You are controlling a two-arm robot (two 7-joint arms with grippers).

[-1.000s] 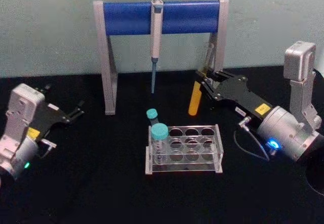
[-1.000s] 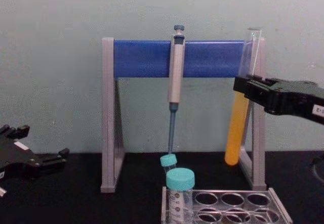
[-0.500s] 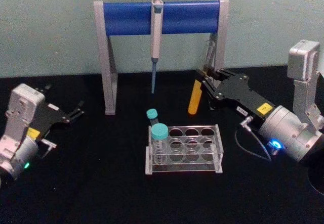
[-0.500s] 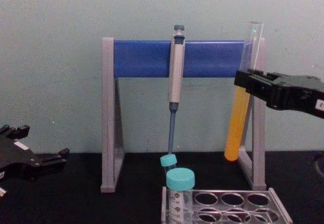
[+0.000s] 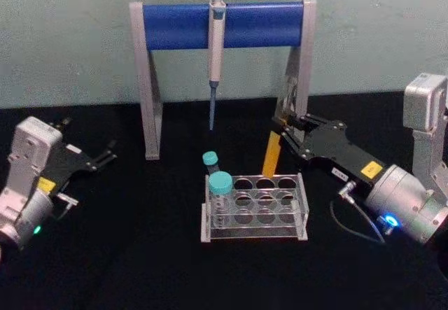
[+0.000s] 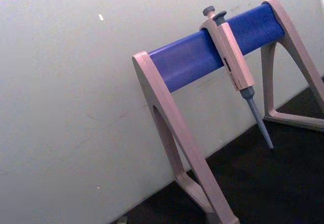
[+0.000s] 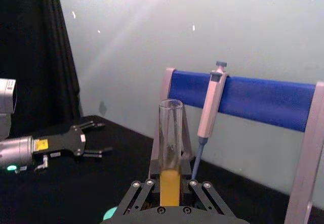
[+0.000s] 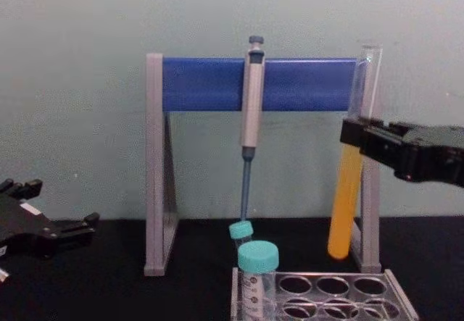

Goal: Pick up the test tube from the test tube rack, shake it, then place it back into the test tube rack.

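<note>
— Above the test tube rack (image 5: 302, 215), head view: where is the test tube (image 5: 271, 157)?
— Clamped in the right pincer (image 5: 283, 129), gripped at about the liquid line. Its round end hangs just over the rack's back row, near the middle hole, and is not in a hole. The left pincer (image 5: 105, 155) is parked at the table's (image 5: 140, 268) left, fingers apart, holding nothing.
— Left wrist view?
— Pipette stand (image 6: 167, 67) and hanging pipette (image 6: 233, 62) against the wall. Nothing of the task.
— Right wrist view?
— Test tube (image 7: 170, 148) stands in the right pincer (image 7: 170, 183), open mouth up, orange liquid topping out just above the grip. It has no cap, so I'd judge gentle motion wise.
— Chest view?
— Test tube (image 8: 348, 190) is tilted, top toward the robot's right, with its bottom clear above the test tube rack (image 8: 395, 288). The step looks like the return. To do it well:
  - bring the tube upright first;
  - centre the round end over one hole;
  - lower straight;
  - let go only once it is seated.
— Room?
— The pipette stand's (image 8: 156, 161) right leg sits close behind the tube, so avoid swinging backward. The teal-capped tubes (image 8: 257, 263) occupy the rack's left end, apart from the likely hole. The middle and right holes look free. There is bare table to the right for the retreat.
</note>
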